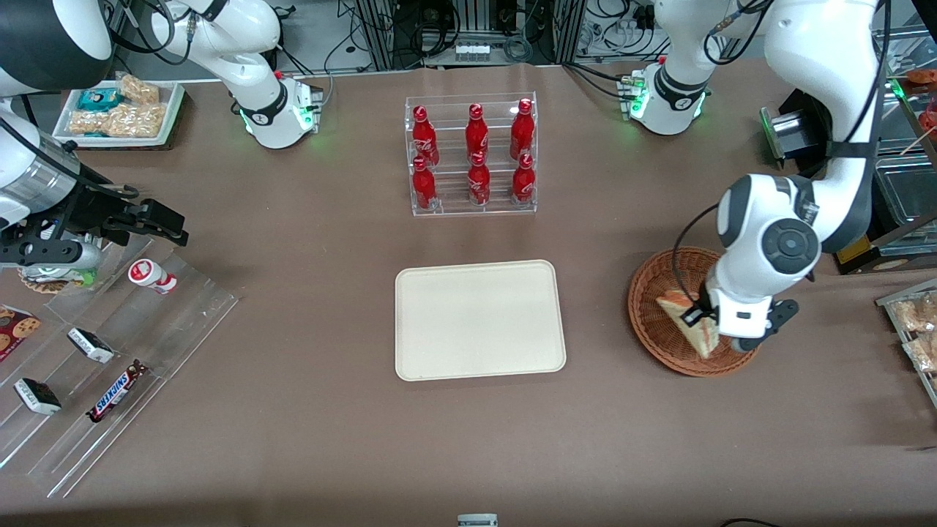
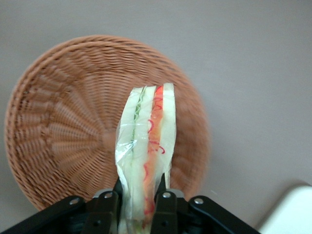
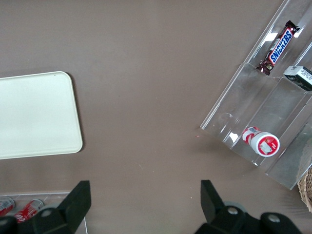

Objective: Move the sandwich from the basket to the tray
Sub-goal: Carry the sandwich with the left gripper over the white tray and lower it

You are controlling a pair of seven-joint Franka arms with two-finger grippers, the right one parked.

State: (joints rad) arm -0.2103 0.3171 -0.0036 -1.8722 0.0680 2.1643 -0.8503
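Gripper [image 2: 139,197] clamped on the sandwich [image 2: 146,146], above the basket [image 1: 655,322] at right of the front frame. Tray [image 1: 479,320] at centre, bare.

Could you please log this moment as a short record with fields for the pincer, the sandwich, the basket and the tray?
pincer: left arm's pincer, above the basket, shut on the sandwich
sandwich: clamped at one end between the fingers, wrapped in clear film, over the basket
basket: round wicker, toward the working arm's end of the table, nothing else seen in it
tray: cream, bare, beside the basket
bottle rack: six red bottles, farther from the front camera than the tray
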